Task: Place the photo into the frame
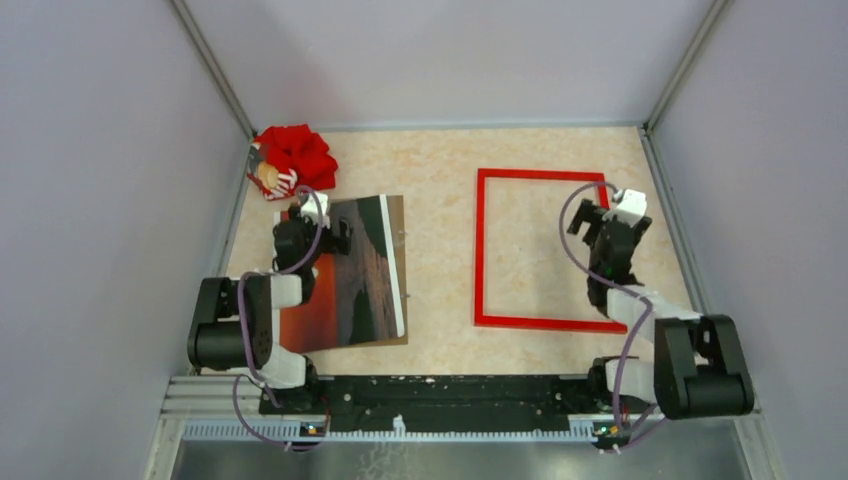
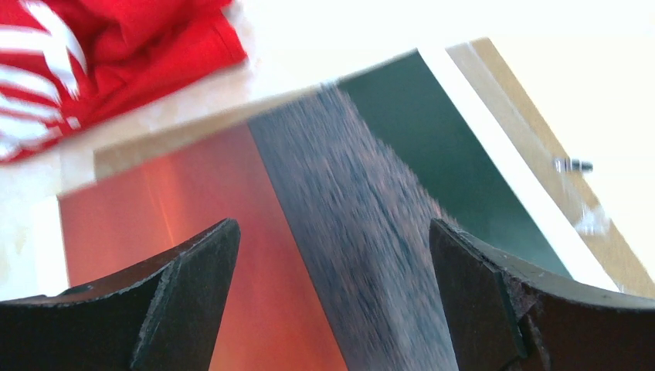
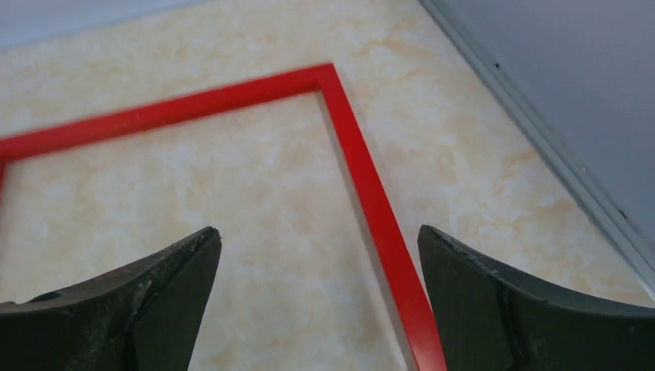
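While the photo (image 1: 365, 270) lies face-up left of the frame (image 1: 481, 250) — the left pincer (image 2: 332, 229) and right pincer (image 3: 317, 232) both gape, grasping nothing.

The photo (image 2: 309, 232) is seen as smooth paper with a slight sheen, backed by a matt brown board (image 2: 529, 127). The frame (image 3: 363, 178) is finished in smooth red. The table (image 3: 232, 193) is surfaced in pale, smooth marbling. Soft, creased red cloth (image 2: 154, 46) is seen.
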Controlling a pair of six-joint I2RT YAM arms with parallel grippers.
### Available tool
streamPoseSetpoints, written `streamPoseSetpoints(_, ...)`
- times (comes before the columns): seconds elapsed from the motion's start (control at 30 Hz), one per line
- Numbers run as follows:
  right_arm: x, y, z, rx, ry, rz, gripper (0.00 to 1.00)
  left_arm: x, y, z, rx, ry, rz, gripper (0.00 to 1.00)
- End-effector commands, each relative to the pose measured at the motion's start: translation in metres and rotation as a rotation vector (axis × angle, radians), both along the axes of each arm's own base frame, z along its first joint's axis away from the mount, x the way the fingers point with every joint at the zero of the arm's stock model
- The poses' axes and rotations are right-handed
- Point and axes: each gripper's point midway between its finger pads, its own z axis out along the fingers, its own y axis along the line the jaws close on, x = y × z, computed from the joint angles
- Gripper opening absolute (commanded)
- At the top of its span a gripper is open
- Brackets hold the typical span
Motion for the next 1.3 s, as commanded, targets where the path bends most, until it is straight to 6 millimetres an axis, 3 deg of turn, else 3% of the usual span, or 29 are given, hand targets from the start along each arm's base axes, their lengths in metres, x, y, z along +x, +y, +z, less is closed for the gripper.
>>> streamPoseSetpoints(0.0, 0.002, -0.010, 0.038, 0.158, 0.091, -0.152, 0.99, 0.029, 0.010, 0.035, 0.050, 0.135, -0.008, 0.99)
streamPoseSetpoints(0.1, -0.017, -0.015, 0.035, 0.552, -0.031, -0.362, 0.99, 0.034, 0.014, 0.053, 0.037, 0.245, -0.037, 0.99)
streamPoseSetpoints(0.2, -0.002, 0.029, 0.059, 0.648, -0.056, -0.075, 0.99, 0.026, 0.007, 0.071, -0.028, 0.303, -0.101, 0.99)
streamPoseSetpoints(0.33, 0.012, 0.095, 0.053, 0.398, 0.227, 0.023, 0.99, 0.011, -0.013, 0.080, -0.102, 0.374, -0.207, 0.99)
streamPoseSetpoints(0.43, 0.016, 0.138, 0.044, 0.295, 0.331, 0.096, 0.99, 0.004, -0.017, 0.083, -0.121, 0.405, -0.223, 0.99)
streamPoseSetpoints(0.67, 0.012, 0.205, 0.015, 0.223, 0.443, 0.234, 0.96, -0.018, -0.012, 0.071, -0.088, 0.473, -0.209, 0.99)
streamPoseSetpoints(0.87, 0.007, 0.260, -0.016, 0.084, 0.532, 0.308, 0.86, -0.028, -0.006, 0.060, -0.063, 0.508, -0.187, 0.99)
streamPoseSetpoints(1.07, 0.005, 0.278, -0.045, 0.028, 0.598, 0.294, 0.75, -0.031, -0.005, 0.061, -0.064, 0.518, -0.191, 0.99)
streamPoseSetpoints(1.27, 0.000, 0.278, -0.074, 0.002, 0.650, 0.265, 0.66, -0.031, -0.003, 0.063, -0.054, 0.527, -0.188, 0.99)
